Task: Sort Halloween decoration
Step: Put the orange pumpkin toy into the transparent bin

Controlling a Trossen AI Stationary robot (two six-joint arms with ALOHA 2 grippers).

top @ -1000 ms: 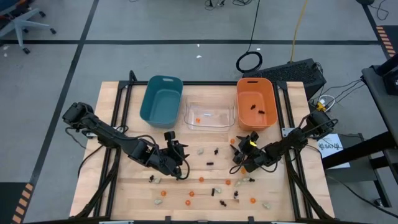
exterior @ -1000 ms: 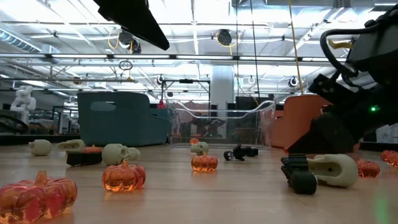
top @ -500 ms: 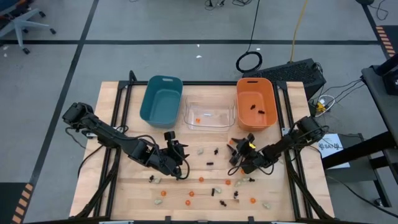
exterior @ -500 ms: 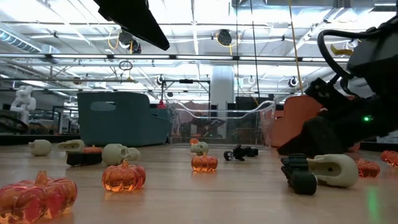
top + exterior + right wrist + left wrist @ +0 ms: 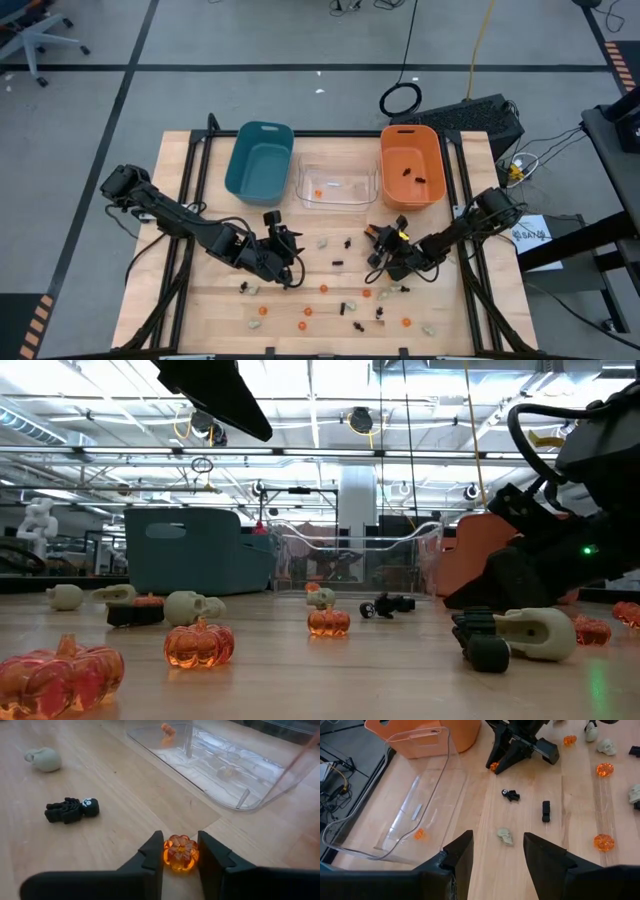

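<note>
Right gripper (image 5: 180, 854): down at the wooden table (image 5: 200, 300), in front of the clear bin (image 5: 336, 186) and just ahead of the orange bin (image 5: 411, 165). Its two dark fingers (image 5: 150, 857) stand narrowly apart with a small orange pumpkin (image 5: 180, 852) between them; both pads look to touch the pumpkin's sides. Pumpkin sits on the table surface, not lifted as far as the wrist view shows.

Near the same gripper: a black skeleton figure (image 5: 71, 810) lying flat, and a pale skull (image 5: 44, 759) farther off, both apart from the fingers.

Left gripper (image 5: 494, 852): over the table middle-left, in front of the teal bin (image 5: 259, 160). Fingers parted, nothing between them. Beyond them on the wood lie a pale skull (image 5: 505, 836) and two black pieces (image 5: 510, 795), untouched.

Bins, high view: teal bin looks empty; clear bin holds one orange pumpkin (image 5: 319, 192); orange bin holds two black pieces (image 5: 413, 174).

Remaining decorations: scattered over the front half of the table, pumpkins, black figures and skulls mixed. Low view shows translucent orange pumpkins (image 5: 199, 643) and a pale skull (image 5: 535, 633) resting against a black piece at the near edge.
</note>
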